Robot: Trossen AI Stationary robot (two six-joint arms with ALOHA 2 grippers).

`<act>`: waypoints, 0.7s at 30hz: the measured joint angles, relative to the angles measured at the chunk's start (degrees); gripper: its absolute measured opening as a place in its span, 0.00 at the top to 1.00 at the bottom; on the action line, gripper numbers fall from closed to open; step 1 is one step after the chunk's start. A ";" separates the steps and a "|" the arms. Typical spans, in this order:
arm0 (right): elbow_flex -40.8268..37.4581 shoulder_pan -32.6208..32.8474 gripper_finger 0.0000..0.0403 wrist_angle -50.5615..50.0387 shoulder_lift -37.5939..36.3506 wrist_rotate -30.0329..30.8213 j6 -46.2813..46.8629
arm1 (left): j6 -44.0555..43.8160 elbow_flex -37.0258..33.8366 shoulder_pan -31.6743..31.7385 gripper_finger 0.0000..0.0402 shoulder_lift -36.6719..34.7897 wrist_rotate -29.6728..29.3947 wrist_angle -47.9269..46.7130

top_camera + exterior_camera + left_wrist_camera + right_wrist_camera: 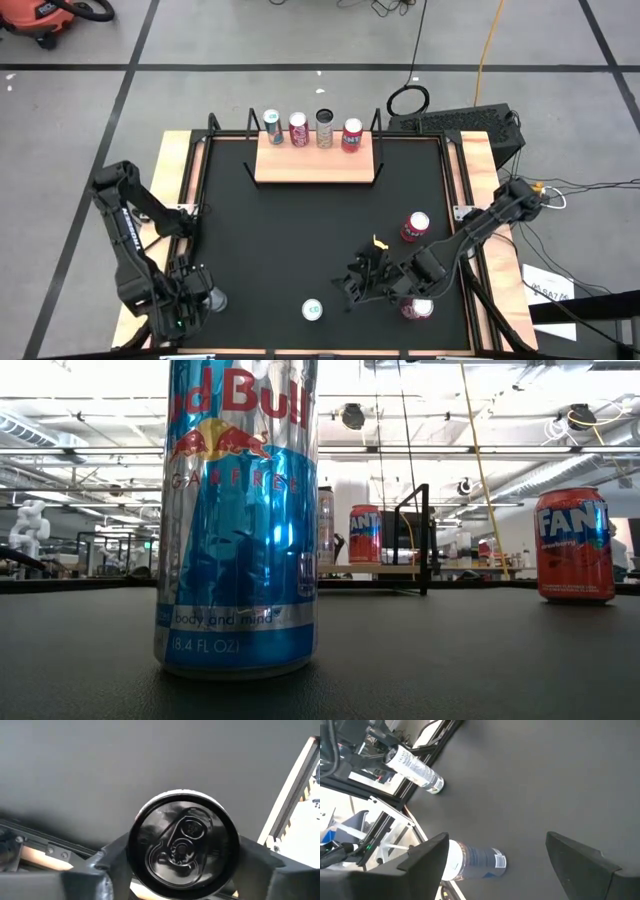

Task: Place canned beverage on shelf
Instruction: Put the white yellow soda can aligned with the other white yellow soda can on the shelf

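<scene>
Left gripper [182, 870] sat at table's near-left corner, fingers straddling a dark-topped can [182, 845]; grip unclear. Right gripper [495, 855] hovered open, empty, over near-right area. Shelf [318, 160] at far edge carried four cans

Four upright drink cans [311, 129] are standing in a row on the small rectangular light-wood shelf [316, 165] at the far middle edge of the black-topped table [300, 230]. A red Fanta can [416, 226] is standing toward the table's right side. A blue-and-silver Red Bull can [312, 310] is standing near the front edge, between the two arms. The left gripper [196, 300] is sitting at the front left corner around a dark-topped can [183, 844]. The right gripper [358, 280] is lying right of the Red Bull can, with another red can [418, 308] just beside its arm.
</scene>
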 joint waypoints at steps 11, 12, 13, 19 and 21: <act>0.02 -1.61 0.21 -3.29 -7.56 -0.10 -7.80 | 20.04 0.74 13.82 0.40 -2.82 0.13 -0.52; 0.02 -1.61 0.21 -4.08 -8.38 -0.10 -8.23 | 22.98 1.18 15.93 0.40 -2.91 0.11 -0.50; 0.02 -1.61 0.21 -5.27 -9.29 -0.08 -8.67 | 25.79 1.71 18.24 0.40 -3.04 0.09 -0.50; 0.02 -1.61 0.21 -13.93 -13.78 0.03 -9.30 | 43.86 6.54 33.45 0.39 -3.06 0.05 -0.08; 0.02 -1.61 0.21 -17.48 -15.04 0.05 -9.25 | 49.38 8.33 38.88 0.39 -3.04 0.00 0.24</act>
